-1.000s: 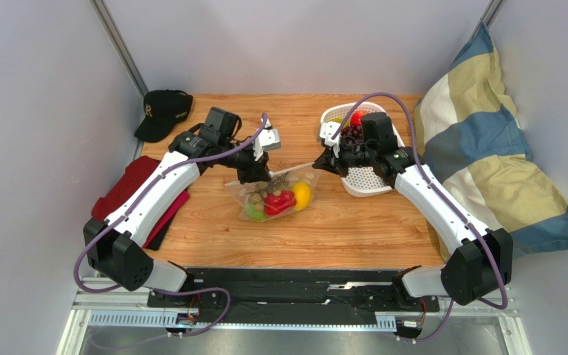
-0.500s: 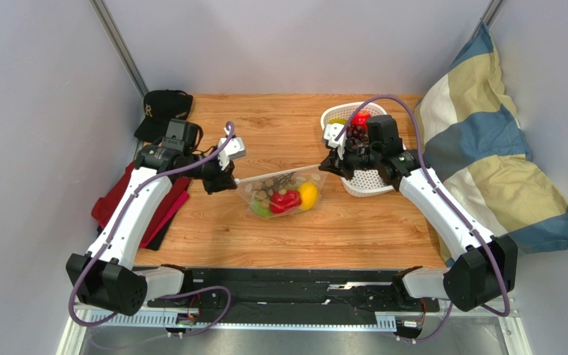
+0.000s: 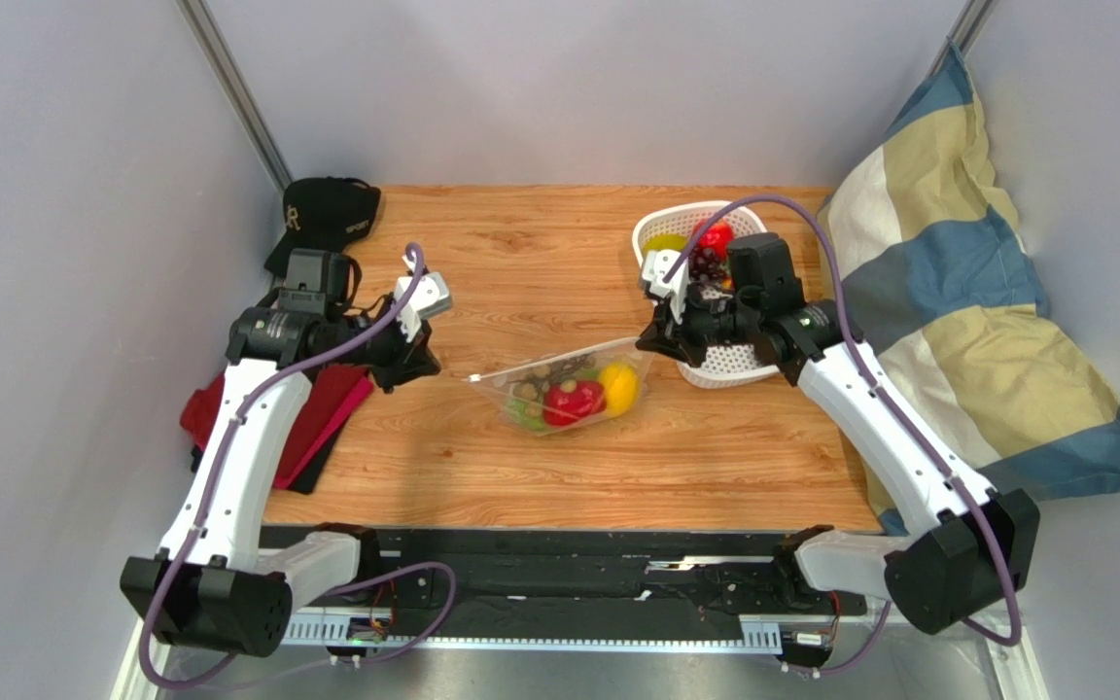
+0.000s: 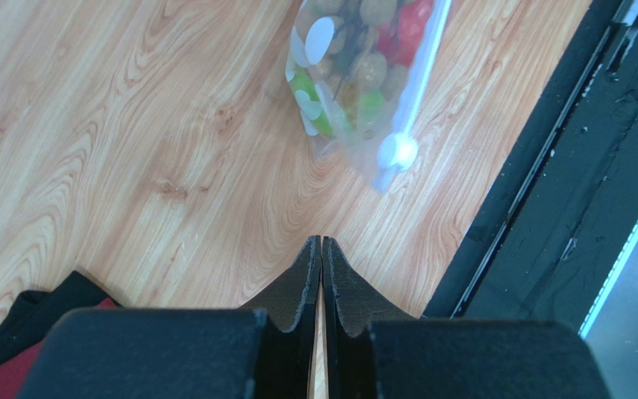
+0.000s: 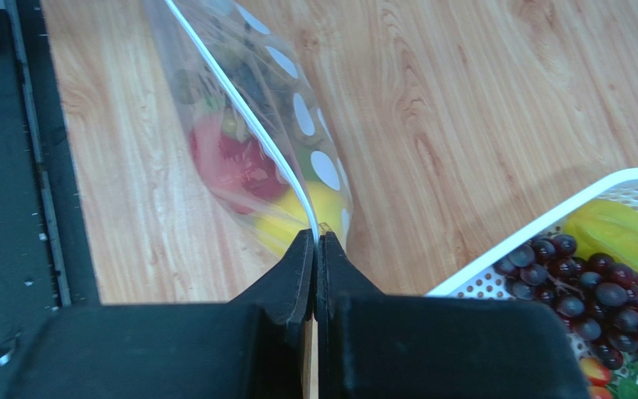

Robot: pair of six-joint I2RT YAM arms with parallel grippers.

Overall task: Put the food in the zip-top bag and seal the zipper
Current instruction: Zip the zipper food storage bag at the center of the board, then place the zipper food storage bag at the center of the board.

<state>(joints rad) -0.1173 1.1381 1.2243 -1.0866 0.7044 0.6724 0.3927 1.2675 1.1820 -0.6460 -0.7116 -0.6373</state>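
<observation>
Seeing right gripper pinched shut on the zipper end of the zip-top bag, which lies mid tabletop with the food inside, we read left gripper as closed on nothing, near the tabletop's left edge, apart from the bag's other end.

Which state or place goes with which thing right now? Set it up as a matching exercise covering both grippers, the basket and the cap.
Things:
1. left gripper
2. right gripper
3. white basket
4. black cap

States or places:
A. at the far left corner of the table
B. shut on the zipper of the zip-top bag
C. shut and empty, apart from the bag's near corner
D. holds a dark grape bunch

Pairs: 1-C, 2-B, 3-D, 4-A
</observation>
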